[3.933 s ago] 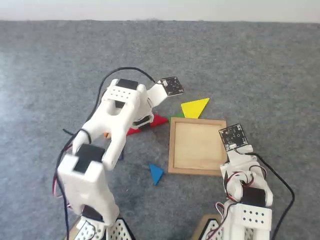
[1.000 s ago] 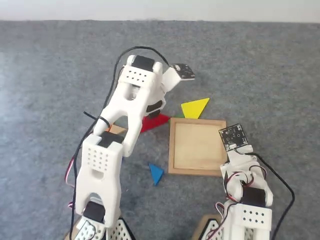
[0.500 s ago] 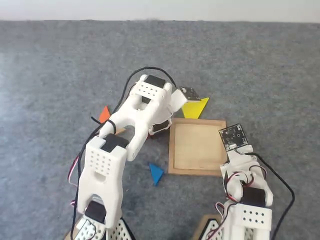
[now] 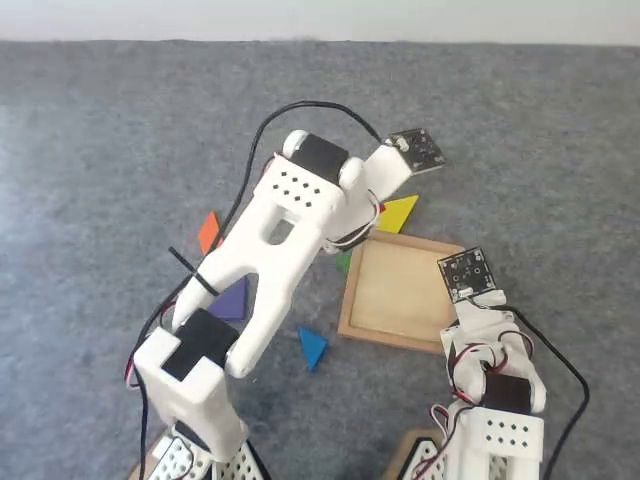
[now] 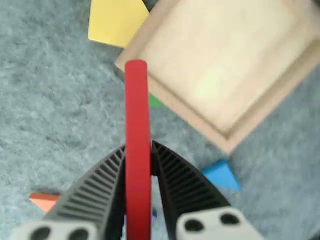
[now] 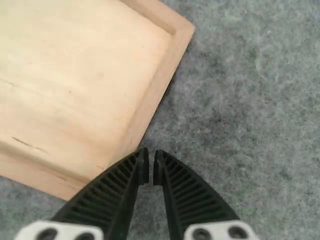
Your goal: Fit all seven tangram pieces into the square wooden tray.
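Observation:
My left gripper is shut on a red piece held on edge, just over the far left corner of the square wooden tray. The tray holds nothing and sits slightly turned. A yellow triangle lies beyond it, and a green piece peeks out at its left rim. The blue triangle, the purple piece and the orange piece lie left of the tray. My right gripper is shut and holds nothing at the tray's near right corner.
Grey carpet covers the whole table. The left arm stretches diagonally over the pieces left of the tray. The right arm's base stands at the near edge, right of the tray.
The left arm has swung right to the tray's far corner with the red piece. The tray has turned a little. The purple piece has come into sight. The right arm stayed still.

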